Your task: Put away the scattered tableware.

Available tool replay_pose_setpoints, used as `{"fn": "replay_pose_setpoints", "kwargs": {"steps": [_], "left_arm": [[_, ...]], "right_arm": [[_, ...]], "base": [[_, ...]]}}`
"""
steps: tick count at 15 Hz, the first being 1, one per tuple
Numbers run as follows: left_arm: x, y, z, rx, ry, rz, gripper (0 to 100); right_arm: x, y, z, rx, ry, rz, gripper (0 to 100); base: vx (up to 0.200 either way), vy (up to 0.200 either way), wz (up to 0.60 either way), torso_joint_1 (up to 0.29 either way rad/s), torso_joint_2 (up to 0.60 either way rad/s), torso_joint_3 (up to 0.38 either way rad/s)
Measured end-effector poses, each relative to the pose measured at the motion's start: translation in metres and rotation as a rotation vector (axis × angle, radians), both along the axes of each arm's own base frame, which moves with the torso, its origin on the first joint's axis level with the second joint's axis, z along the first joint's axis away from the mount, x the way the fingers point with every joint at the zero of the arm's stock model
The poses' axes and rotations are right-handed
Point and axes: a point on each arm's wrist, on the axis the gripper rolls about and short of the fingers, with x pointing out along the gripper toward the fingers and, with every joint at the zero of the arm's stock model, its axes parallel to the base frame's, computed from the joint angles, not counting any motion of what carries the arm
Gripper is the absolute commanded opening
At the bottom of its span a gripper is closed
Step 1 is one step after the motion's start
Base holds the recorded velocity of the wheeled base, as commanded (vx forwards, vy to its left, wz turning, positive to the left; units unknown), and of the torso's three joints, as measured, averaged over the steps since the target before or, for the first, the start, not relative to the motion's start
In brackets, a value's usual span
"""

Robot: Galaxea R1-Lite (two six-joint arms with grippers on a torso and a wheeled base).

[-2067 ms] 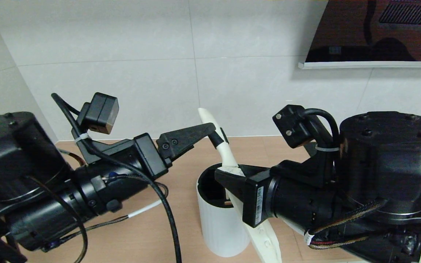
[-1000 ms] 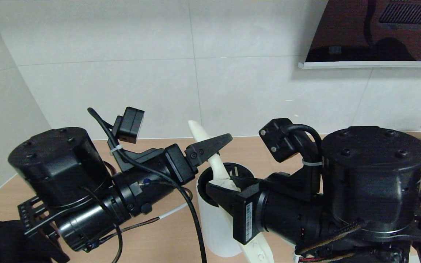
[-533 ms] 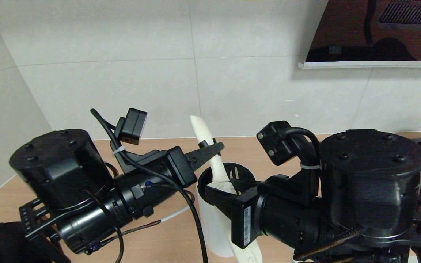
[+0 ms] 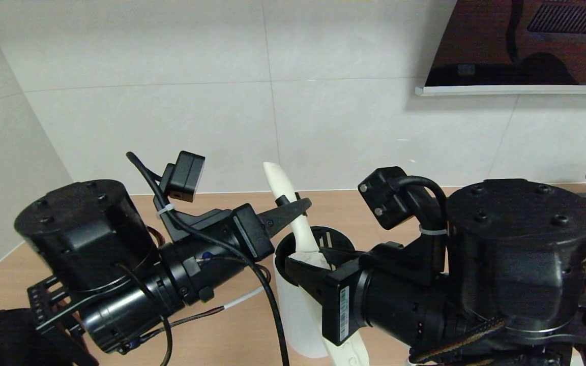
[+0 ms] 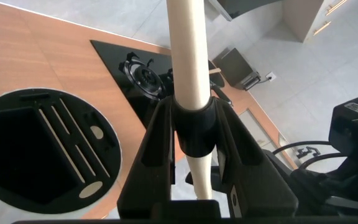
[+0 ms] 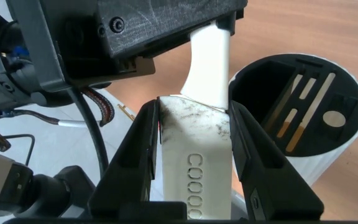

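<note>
Spanning the 2 sets of jaws, a cream kitchen utensil (image 4: 280, 185) hangs tilted above the desk (image 4: 211, 335). Its slim pointed end is up toward the tiled wall (image 4: 171, 101), and its broad flat end is low and nearer the head camera.

The left gripper (image 4: 295, 208) has its jaws clamped on the slim round shaft. In the left wrist view, the cream kitchen utensil (image 5: 185, 50) runs straight out past the left gripper (image 5: 194, 121), and a black band (image 5: 194, 140) circles the shaft right at the grip.

The right gripper (image 4: 316, 259) sits lower on the same piece, just beneath the left jaws. Its jaws are clamped on either side of the broad part. In the right wrist view, that stretch of the cream kitchen utensil (image 6: 197, 143) is smudged with dark marks where the right gripper (image 6: 196, 137) holds it.

A white cylindrical utensil holder (image 4: 298, 310) stands upright on the desk just beyond and below the right jaws, and off to 1 side of the left jaws. Its black insert (image 5: 17, 149) is slotted and open at the top. The utensil is outside the utensil holder (image 6: 328, 163), crossing in front of its mouth in the head view. I cannot tell whether it touches the rim.

Past the left jaws, a black hob (image 5: 135, 74) is set into the desk (image 5: 42, 50). A dark range hood (image 4: 527, 46) hangs on the wall above and to the right of both jaws.
</note>
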Motion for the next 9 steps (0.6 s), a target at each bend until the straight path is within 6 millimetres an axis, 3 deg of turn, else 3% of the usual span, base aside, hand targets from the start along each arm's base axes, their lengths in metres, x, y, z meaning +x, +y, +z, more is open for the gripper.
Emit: {"fn": "replay_pose_setpoints", "kwargs": {"steps": [4, 5, 9], "left_arm": [[0.0000, 0.0000, 0.0000, -0.002, 0.003, 0.000, 0], [0.0000, 0.0000, -0.0001, -0.001, 0.003, 0.000, 0], [0.0001, 0.0001, 0.0006, -0.003, 0.003, -0.001, 0]], "right_arm": [[-0.0001, -0.0001, 0.0002, 0.001, 0.000, 0.000, 0], [0.0001, -0.0002, 0.0003, 0.001, -0.002, -0.007, 100], [0.0005, -0.0004, 0.0005, 0.001, -0.004, -0.015, 100]], "base": [[0.000, 0.000, 0.00, 0.000, 0.00, 0.000], [0.000, 0.000, 0.00, 0.000, 0.00, 0.000], [0.000, 0.000, 0.00, 0.000, 0.00, 0.000]]}}
